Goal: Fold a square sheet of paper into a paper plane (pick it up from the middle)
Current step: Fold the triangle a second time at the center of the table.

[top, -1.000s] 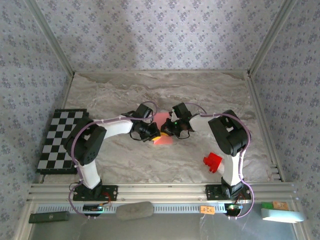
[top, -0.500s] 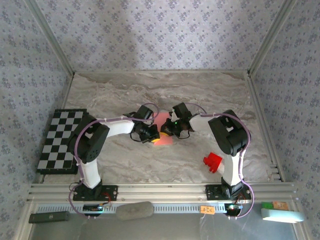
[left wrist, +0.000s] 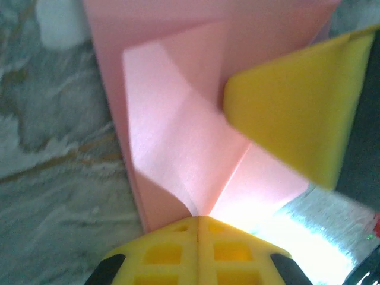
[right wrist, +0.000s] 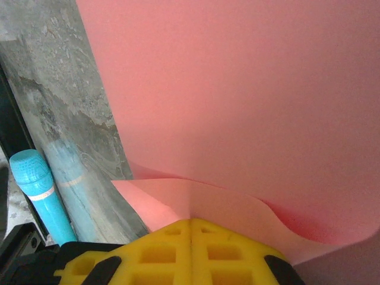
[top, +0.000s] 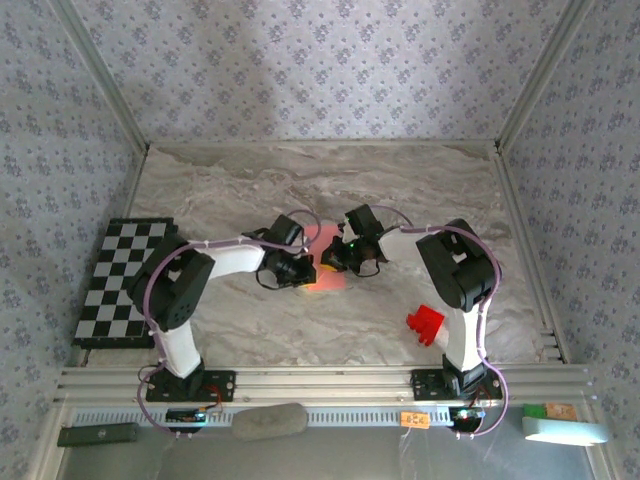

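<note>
The square sheet of paper point(top: 326, 274) is salmon pink and partly folded, held low over the table's middle between both grippers. In the left wrist view the sheet point(left wrist: 178, 119) shows a diagonal flap and a crease running into my left gripper point(left wrist: 198, 218), which is shut on its edge. A yellow finger of the right gripper point(left wrist: 297, 107) presses the sheet from the right. My right gripper point(right wrist: 191, 221) is shut on a curled lower edge of the sheet point(right wrist: 237, 89). From above, the left gripper point(top: 306, 268) and right gripper point(top: 333, 258) nearly meet. A slim dart-shaped paper plane is out of view.
A small red block point(top: 425, 323) lies on the table at the right, near the right arm's base. The black-and-white chequered board point(top: 120, 280) rests at the left edge. A teal cylinder point(right wrist: 38, 190) stands at the left of the right wrist view.
The left wrist has shifted slightly lower and turned. More pink paper shows between the two grippers than a second ago. The right arm has stayed put.
</note>
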